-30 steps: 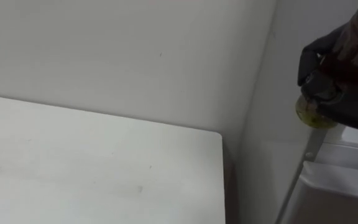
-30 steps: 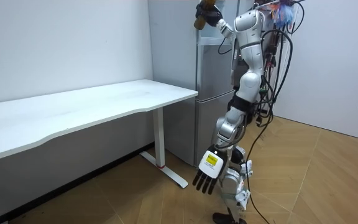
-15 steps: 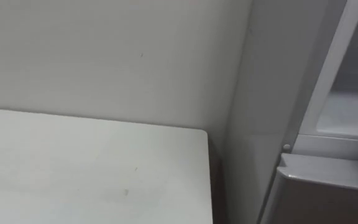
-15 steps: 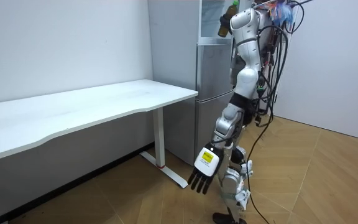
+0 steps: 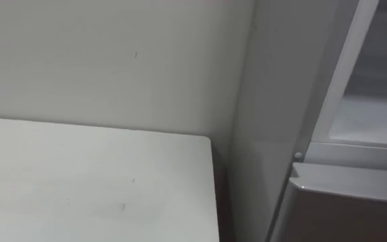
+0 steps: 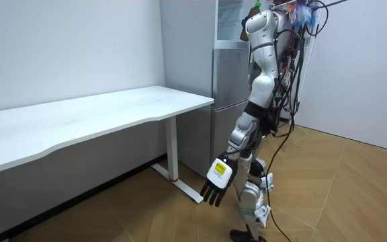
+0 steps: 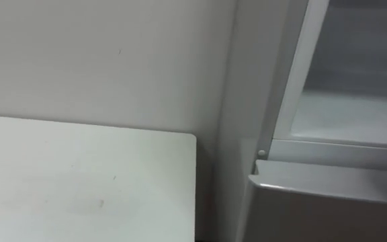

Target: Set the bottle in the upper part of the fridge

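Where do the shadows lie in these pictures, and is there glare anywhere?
Left eye view: a dark shadow fills the gap between table and fridge; no glare. Room view: the wall under the table is shaded, light otherwise even.

No lettering, number or sign can be read on anything here. The one label is a small white tag [image 6: 221, 172] with a yellow patch, on the back of the robot's black five-fingered left hand [image 6: 213, 187], which hangs low in the room view; its print is too small to make out.
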